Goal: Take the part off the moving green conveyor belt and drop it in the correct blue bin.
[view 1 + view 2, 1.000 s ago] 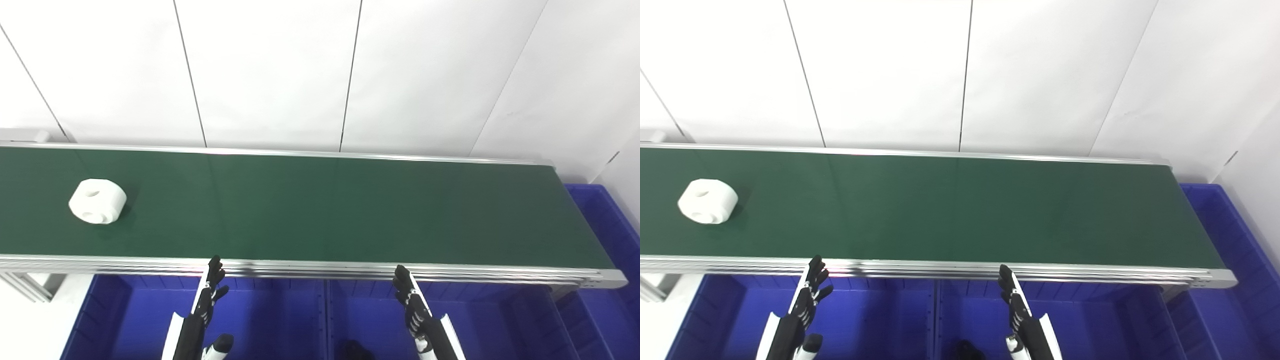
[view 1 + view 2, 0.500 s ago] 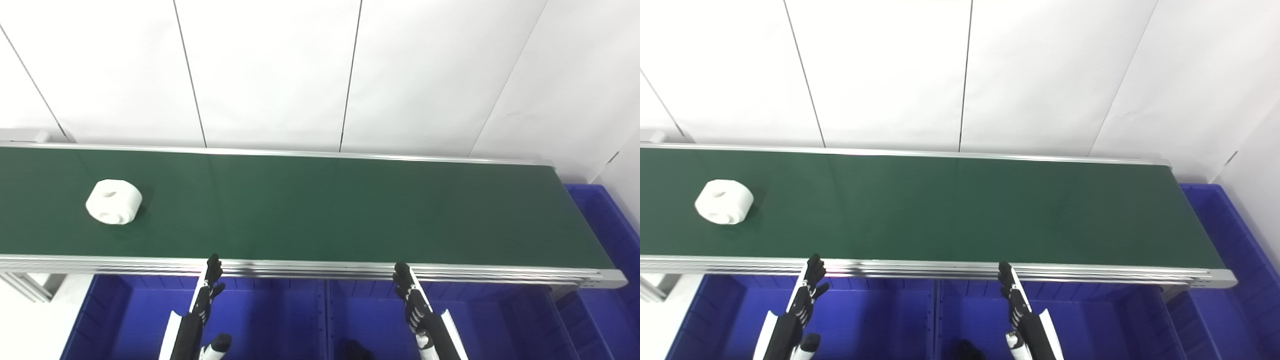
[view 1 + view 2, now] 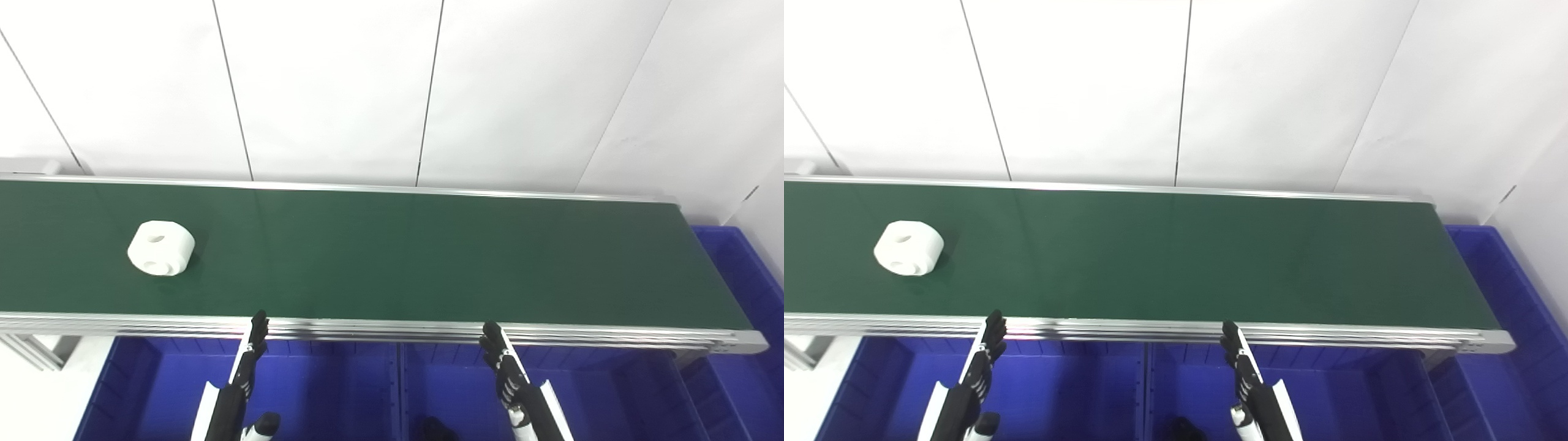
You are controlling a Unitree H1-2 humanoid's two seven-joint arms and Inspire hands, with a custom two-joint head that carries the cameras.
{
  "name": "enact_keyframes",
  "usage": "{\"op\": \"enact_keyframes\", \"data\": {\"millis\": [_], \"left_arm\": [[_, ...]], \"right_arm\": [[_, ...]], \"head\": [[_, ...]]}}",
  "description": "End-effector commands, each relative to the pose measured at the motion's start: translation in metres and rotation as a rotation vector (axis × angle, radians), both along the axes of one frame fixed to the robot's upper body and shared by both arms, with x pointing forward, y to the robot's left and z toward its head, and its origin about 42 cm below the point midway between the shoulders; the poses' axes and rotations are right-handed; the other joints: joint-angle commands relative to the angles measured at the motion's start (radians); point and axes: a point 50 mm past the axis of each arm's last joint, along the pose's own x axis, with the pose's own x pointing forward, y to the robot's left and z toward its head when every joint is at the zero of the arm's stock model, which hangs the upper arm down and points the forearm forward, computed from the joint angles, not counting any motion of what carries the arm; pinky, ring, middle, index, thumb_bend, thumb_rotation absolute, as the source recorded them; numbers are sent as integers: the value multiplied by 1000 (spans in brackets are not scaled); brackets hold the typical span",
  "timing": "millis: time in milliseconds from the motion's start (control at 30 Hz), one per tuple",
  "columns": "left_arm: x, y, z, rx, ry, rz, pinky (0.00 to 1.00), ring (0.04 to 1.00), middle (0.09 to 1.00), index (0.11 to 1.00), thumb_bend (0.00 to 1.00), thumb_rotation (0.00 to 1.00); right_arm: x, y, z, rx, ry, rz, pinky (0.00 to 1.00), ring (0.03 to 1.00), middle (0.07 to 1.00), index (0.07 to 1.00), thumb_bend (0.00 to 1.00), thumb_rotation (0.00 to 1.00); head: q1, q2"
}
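The white part [image 3: 161, 248] lies on the belt [image 3: 429, 257] toward its left end. Both hands hold nothing, fingers stretched out straight: the left hand [image 3: 250, 361] and right hand [image 3: 503, 365] hover over the bins [image 3: 331, 392] by the belt's near rail.

White part [image 3: 161, 248] lies on the green belt [image 3: 429, 257], left side.

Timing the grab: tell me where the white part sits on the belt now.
The white part lies on the left stretch of the green conveyor belt, midway across it, left of and beyond the left hand.
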Motion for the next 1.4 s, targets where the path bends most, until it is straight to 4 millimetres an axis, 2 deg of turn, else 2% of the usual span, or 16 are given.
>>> {"op": "enact_keyframes", "data": {"millis": [0, 100, 200, 233, 267, 300, 333, 367, 533, 667, 967, 1033, 1133, 1267, 1300, 1367], "left_arm": [[2, -4, 12, -9, -67, -2, 989, 1000, 1000, 1000, 1000, 1000], [3, -8, 12, -20, -67, 5, 986, 998, 1000, 1000, 1000, 1000], [3, -13, 9, -34, -60, 2, 966, 994, 1000, 1000, 1000, 1000], [3, -15, 7, -36, -55, 2, 961, 993, 1000, 1000, 1000, 1000], [3, -17, 6, -36, -52, 3, 954, 991, 1000, 1000, 1000, 1000], [3, -20, 4, -37, -47, 3, 949, 989, 1000, 1000, 1000, 1000], [3, -21, 3, -36, -44, 3, 948, 987, 1000, 1000, 1000, 1000], [3, -23, 1, -40, -37, -3, 947, 986, 1000, 1000, 1000, 1000], [5, -31, -11, -45, -4, -19, 953, 993, 997, 1000, 1000, 1000], [9, -36, -16, -56, 4, -28, 943, 989, 983, 1000, 1000, 981], [15, -35, -13, -50, -18, -53, 912, 1000, 991, 1000, 1000, 935], [14, -32, -3, -13, -64, -50, 867, 980, 978, 1000, 1000, 948], [12, -26, 20, 46, -158, -50, 876, 967, 970, 1000, 1000, 941], [13, -5, 51, 167, -286, -26, 854, 919, 911, 977, 939, 781], [20, 6, 63, 219, -316, -16, 837, 904, 894, 969, 930, 761], [35, 25, 85, 319, -352, -18, 834, 897, 870, 894, 955, 633]], "right_arm": [[9, 1, 14, 13, -45, 4, 1000, 996, 1000, 1000, 928, 1000], [11, -1, 14, 11, -50, 4, 1000, 990, 998, 1000, 946, 1000], [10, -6, 11, 3, -45, 9, 1000, 997, 1000, 1000, 956, 1000], [9, -8, 9, 4, -41, 11, 1000, 999, 1000, 1000, 956, 1000], [8, -10, 7, 5, -37, 12, 1000, 1000, 1000, 1000, 956, 1000], [8, -12, 5, 6, -34, 12, 1000, 1000, 1000, 1000, 958, 1000], [7, -14, 3, 6, -33, 12, 1000, 1000, 1000, 1000, 961, 1000], [6, -16, 0, 5, -28, 13, 1000, 1000, 1000, 1000, 963, 1000], [8, -26, -16, 17, -13, 17, 1000, 1000, 1000, 1000, 997, 1000], [12, -32, -26, 24, 1, 21, 1000, 1000, 1000, 1000, 1000, 1000], [18, -33, -35, 39, -5, 32, 1000, 1000, 1000, 1000, 982, 1000], [18, -32, -36, 39, -6, 37, 1000, 1000, 1000, 1000, 974, 1000], [18, -31, -35, 34, -3, 39, 1000, 1000, 1000, 1000, 986, 1000], [18, -29, -34, 32, 1, 42, 1000, 1000, 1000, 1000, 996, 1000], [18, -28, -33, 34, -1, 44, 1000, 1000, 1000, 1000, 996, 1000], [18, -27, -33, 36, -5, 45, 1000, 1000, 1000, 1000, 988, 1000]], "head": [[17, -1], [46, -11], [102, -51], [127, -80], [127, -80], [153, -115], [153, -115], [181, -155], [246, -259], [275, -291], [309, -316], [312, -317], [314, -314], [315, -307], [315, -300], [315, -292]]}}
